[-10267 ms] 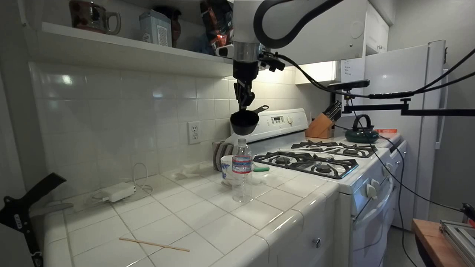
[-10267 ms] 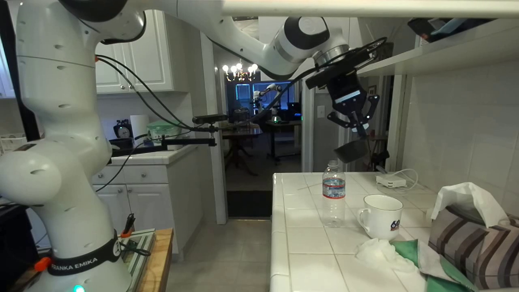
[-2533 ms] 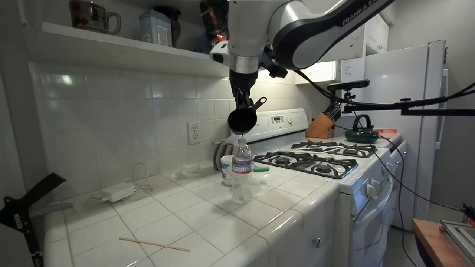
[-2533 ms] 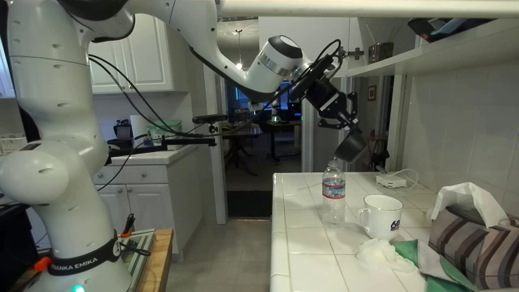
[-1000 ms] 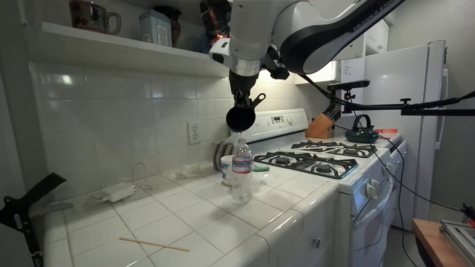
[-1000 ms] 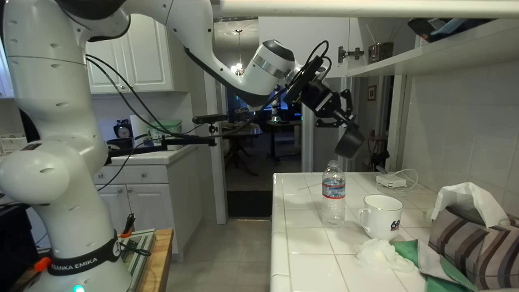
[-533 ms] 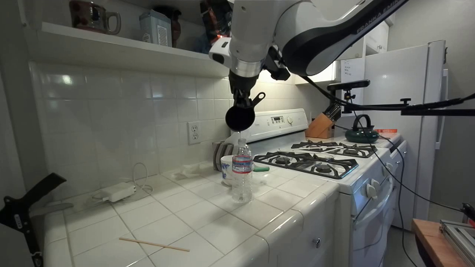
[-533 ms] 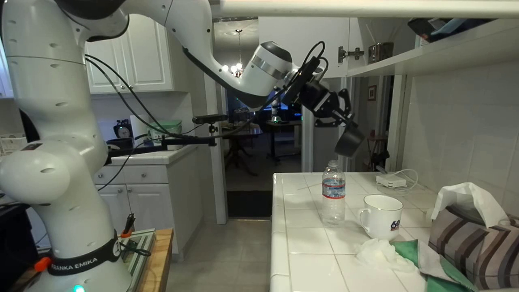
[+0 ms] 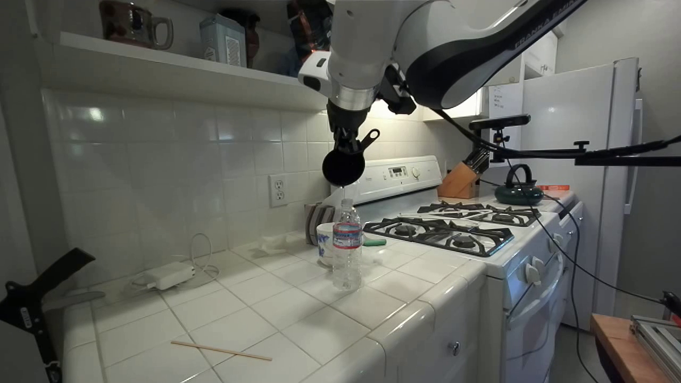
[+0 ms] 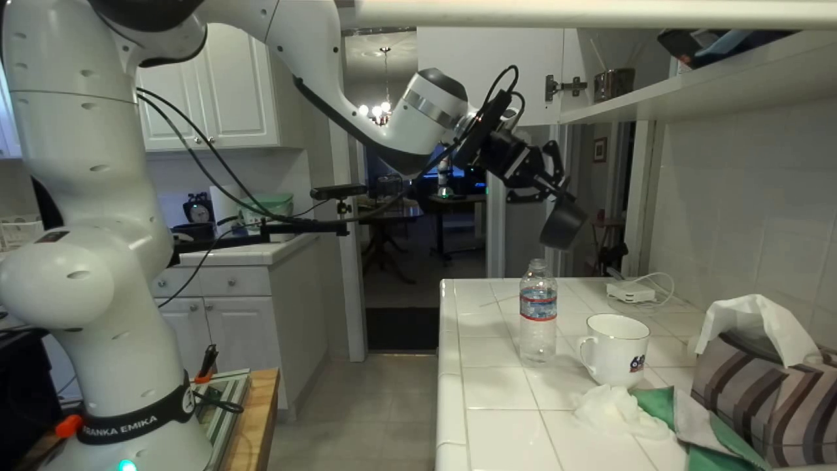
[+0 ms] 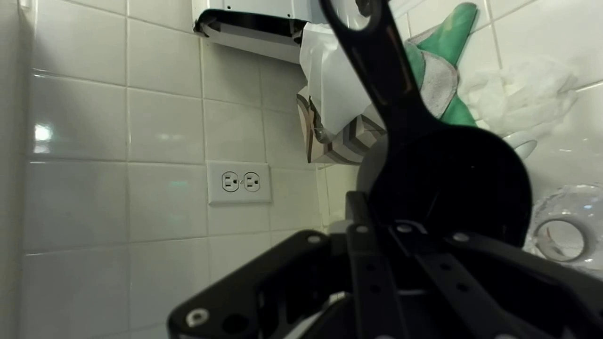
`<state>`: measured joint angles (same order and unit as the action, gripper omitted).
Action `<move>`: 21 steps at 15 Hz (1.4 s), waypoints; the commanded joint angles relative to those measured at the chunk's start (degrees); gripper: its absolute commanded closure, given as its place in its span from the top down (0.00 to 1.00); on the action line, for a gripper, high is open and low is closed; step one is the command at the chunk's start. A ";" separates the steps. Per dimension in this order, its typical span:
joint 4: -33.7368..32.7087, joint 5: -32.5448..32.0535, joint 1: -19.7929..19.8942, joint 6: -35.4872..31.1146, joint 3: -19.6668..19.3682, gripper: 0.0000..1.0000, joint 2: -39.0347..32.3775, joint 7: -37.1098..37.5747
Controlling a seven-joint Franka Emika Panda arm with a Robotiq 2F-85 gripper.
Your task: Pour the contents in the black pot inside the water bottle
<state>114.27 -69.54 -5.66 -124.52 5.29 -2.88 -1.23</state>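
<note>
Above a black band (image 10: 140,418) lettered FRANKA EMIKA, the white arm (image 10: 88,190) is hung with black cables (image 10: 306,221), the black gripper (image 10: 561,191) studded with pale screws (image 11: 197,317); below the band, a green light (image 10: 127,465) is lit.

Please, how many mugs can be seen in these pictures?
2: a white mug on the tiled counter, beside the water bottle, and a brown mug on the shelf. Others may be hidden.

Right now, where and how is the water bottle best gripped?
Probably around the label band of the upright water bottle, sideways from the counter's front edge: the neck is narrow, the tipped black pot hangs above, and the white mug stands on its other side.
</note>
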 commanded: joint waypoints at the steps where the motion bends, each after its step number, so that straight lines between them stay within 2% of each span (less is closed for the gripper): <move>1: 2.14 -3.40 -0.63 1.78 0.52 0.01 1.81 2.42; 21: 3.83 -10.80 -2.27 8.53 2.42 0.01 2.08 6.75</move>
<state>115.88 -77.40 -7.40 -117.53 7.34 -2.54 3.37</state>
